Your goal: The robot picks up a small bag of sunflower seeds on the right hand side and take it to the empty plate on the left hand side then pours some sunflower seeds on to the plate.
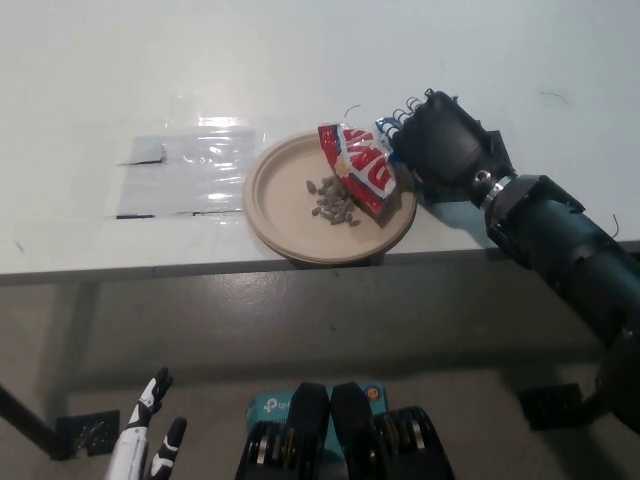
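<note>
Bright overhead light washes out the white table (120, 60), glaring off the plastic sheet (185, 175); slightly soft focus.

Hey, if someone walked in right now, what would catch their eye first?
Probably the red seed bag, tipped over the right side of the tan plate in the black right hand. A small heap of sunflower seeds lies on the plate beside it. The white left hand rests low at the lower left.
</note>
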Available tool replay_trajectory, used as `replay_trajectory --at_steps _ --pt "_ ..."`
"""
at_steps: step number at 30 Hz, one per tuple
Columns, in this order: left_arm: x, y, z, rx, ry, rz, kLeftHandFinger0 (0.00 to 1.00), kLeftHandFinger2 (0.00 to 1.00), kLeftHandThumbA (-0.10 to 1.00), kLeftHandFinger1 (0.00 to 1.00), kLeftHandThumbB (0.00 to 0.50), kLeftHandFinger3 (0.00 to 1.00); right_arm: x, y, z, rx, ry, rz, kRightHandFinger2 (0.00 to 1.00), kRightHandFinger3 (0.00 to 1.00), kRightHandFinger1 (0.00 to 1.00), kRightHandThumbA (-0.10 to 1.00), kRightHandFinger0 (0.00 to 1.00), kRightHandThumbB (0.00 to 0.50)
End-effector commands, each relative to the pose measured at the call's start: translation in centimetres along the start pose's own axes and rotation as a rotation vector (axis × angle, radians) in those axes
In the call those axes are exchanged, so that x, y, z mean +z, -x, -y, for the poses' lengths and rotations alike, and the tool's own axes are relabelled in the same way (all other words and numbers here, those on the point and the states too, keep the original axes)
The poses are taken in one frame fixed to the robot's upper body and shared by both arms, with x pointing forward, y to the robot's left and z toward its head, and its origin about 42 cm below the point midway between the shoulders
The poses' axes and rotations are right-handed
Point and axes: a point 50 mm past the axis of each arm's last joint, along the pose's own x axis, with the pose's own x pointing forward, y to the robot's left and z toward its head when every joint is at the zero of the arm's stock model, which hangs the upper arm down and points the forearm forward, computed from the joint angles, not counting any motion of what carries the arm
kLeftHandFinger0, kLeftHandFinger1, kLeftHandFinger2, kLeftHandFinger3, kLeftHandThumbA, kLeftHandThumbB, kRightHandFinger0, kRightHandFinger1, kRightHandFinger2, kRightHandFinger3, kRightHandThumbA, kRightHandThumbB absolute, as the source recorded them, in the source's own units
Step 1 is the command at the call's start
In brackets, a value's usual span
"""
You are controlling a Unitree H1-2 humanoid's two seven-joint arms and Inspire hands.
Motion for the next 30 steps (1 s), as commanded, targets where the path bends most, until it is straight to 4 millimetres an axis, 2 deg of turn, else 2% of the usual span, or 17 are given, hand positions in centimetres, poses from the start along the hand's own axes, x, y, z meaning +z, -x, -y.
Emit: replay_trajectory --at_steps 1,3,4,6,7,9,11,12,15,16,17,19,22,23,28,29,30 --pt "0.6 -0.1 -0.8 0.007 -0.018 0.046 1.00 1.00 1.00 1.00 0.084 1.00 -3.0 -3.0 3.7 -0.124 0.085 -0.018 0.29 0.09 0.00 -0.10 0.00 0.275" --pt "0.7 -0.1 -0.8 0.007 -0.018 0.046 1.00 1.00 1.00 1.00 0.079 1.00 -2.8 -2.8 3.4 -0.120 0.036 -0.067 0.37 0.10 0.00 -0.10 0.00 0.266" --pt "0.8 -0.1 -0.8 0.007 -0.020 0.047 1.00 1.00 1.00 1.00 0.074 1.00 -2.7 -2.6 3.2 -0.128 0.014 -0.080 0.38 0.18 0.00 -0.10 0.00 0.267" --pt "0.8 -0.1 -0.9 0.009 -0.020 0.044 1.00 1.00 1.00 1.00 0.078 1.00 -2.5 -2.0 2.4 -0.097 -0.024 -0.095 0.39 0.15 0.00 -0.10 0.00 0.268" --pt "0.8 -0.1 -0.9 0.007 -0.019 0.041 1.00 1.00 1.00 1.00 0.077 1.00 -2.3 -1.6 2.1 -0.093 -0.095 -0.122 0.41 0.10 0.01 -0.10 0.00 0.263" --pt "0.8 -0.1 -0.9 0.008 -0.018 0.044 1.00 1.00 1.00 1.00 0.075 1.00 -2.2 -1.4 1.8 -0.091 -0.214 -0.167 0.43 0.09 0.02 -0.10 0.00 0.248" --pt "0.7 -0.2 -0.8 0.006 -0.016 0.052 1.00 1.00 1.00 1.00 0.071 1.00 -2.2 -1.0 1.4 -0.098 -0.337 -0.227 0.59 0.09 0.10 -0.10 0.00 0.254" --pt "0.7 -0.2 -0.8 0.005 -0.015 0.052 1.00 1.00 1.00 1.00 0.072 1.00 -2.2 -0.6 1.2 -0.110 -0.384 -0.262 0.67 0.07 0.15 -0.10 0.00 0.277" --pt "0.9 -0.3 -0.8 0.005 -0.017 0.047 1.00 1.00 1.00 1.00 0.074 1.00 -2.2 0.0 0.6 -0.110 -0.469 -0.332 0.72 0.04 0.20 -0.10 0.00 0.268" --pt "0.9 -0.3 -0.8 0.007 -0.021 0.048 1.00 1.00 1.00 1.00 0.076 1.00 -2.2 0.2 0.3 -0.106 -0.505 -0.358 0.78 0.08 0.25 -0.10 0.00 0.215" --pt "0.9 -0.3 -0.9 0.008 -0.022 0.049 1.00 1.00 1.00 1.00 0.077 1.00 -2.1 0.5 0.1 -0.107 -0.530 -0.378 0.81 0.15 0.27 -0.10 0.00 0.208" --pt "0.8 -0.3 -0.9 0.008 -0.021 0.050 1.00 1.00 1.00 1.00 0.074 1.00 -2.1 1.0 -0.3 -0.106 -0.567 -0.400 0.80 0.25 0.27 -0.10 0.00 0.156" --pt "0.7 -0.2 -0.9 0.010 -0.014 0.046 1.00 1.00 1.00 1.00 0.071 1.00 -2.1 1.9 -1.0 -0.109 -0.582 -0.417 0.81 0.55 0.24 -0.10 0.00 0.139" --pt "0.7 -0.2 -0.8 0.010 -0.011 0.045 1.00 1.00 1.00 1.00 0.072 1.00 -2.2 2.2 -1.1 -0.113 -0.586 -0.422 0.83 0.60 0.24 -0.10 0.00 0.138" --pt "0.8 -0.3 -0.9 0.015 -0.014 0.042 1.00 1.00 1.00 1.00 0.083 1.00 -2.6 3.4 -1.8 -0.125 -0.596 -0.450 0.84 0.64 0.25 -0.10 0.00 0.114" --pt "0.8 -0.3 -1.0 0.014 -0.015 0.041 1.00 1.00 1.00 1.00 0.083 1.00 -2.8 3.5 -1.9 -0.119 -0.588 -0.451 0.84 0.64 0.26 -0.10 0.00 0.124" --pt "0.8 -0.4 -1.0 0.014 -0.018 0.041 1.00 1.00 1.00 1.00 0.082 1.00 -2.9 3.7 -2.0 -0.100 -0.569 -0.451 0.89 0.71 0.29 -0.10 0.00 0.117"
